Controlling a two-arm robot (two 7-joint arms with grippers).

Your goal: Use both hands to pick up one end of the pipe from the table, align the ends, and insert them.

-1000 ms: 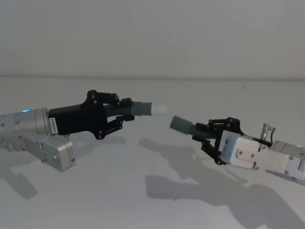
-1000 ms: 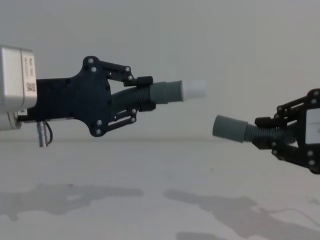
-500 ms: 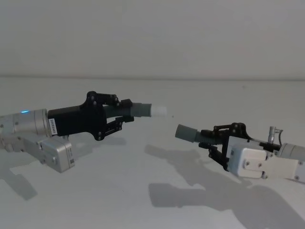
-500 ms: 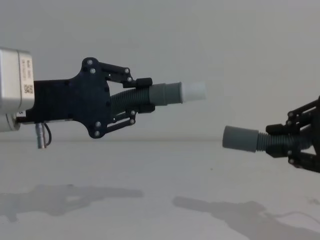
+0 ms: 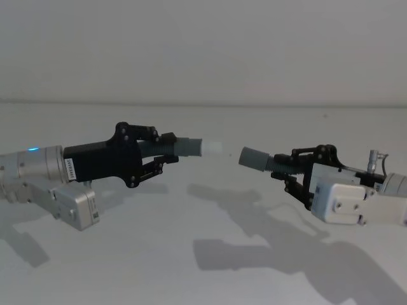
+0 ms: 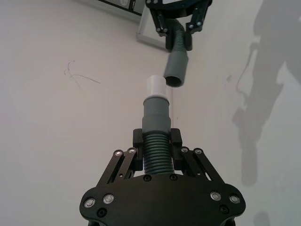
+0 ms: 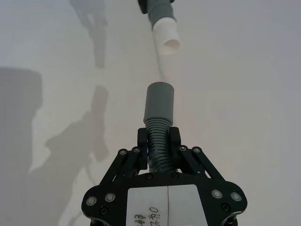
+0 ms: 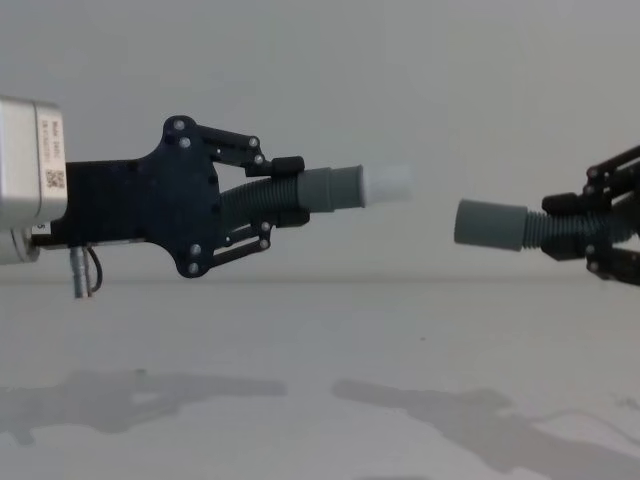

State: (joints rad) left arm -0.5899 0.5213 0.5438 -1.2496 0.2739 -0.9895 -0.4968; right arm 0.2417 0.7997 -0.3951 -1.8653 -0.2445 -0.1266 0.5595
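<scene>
While both hoses are held up off the counter (image 5: 210,267), the left hand (image 5: 166,154) sits at 9 o'clock in the head view, fingers clamped on the ribbed part of the left hose (image 5: 181,147), whose whitish tip (image 5: 213,147) points toward 3 o'clock. Right hand (image 5: 287,172) at 3 o'clock, fingers clamped on the right hose (image 5: 264,160), its wide grey sleeve (image 8: 489,223) pointing back toward 9 o'clock. Chest view: tip and sleeve face each other, apart, a gap between them, sleeve mouth slightly lower than tip. Left wrist view: sleeve just beyond tip, a bit off to one side, not touching. Shadows of both arms lie on counter below.
</scene>
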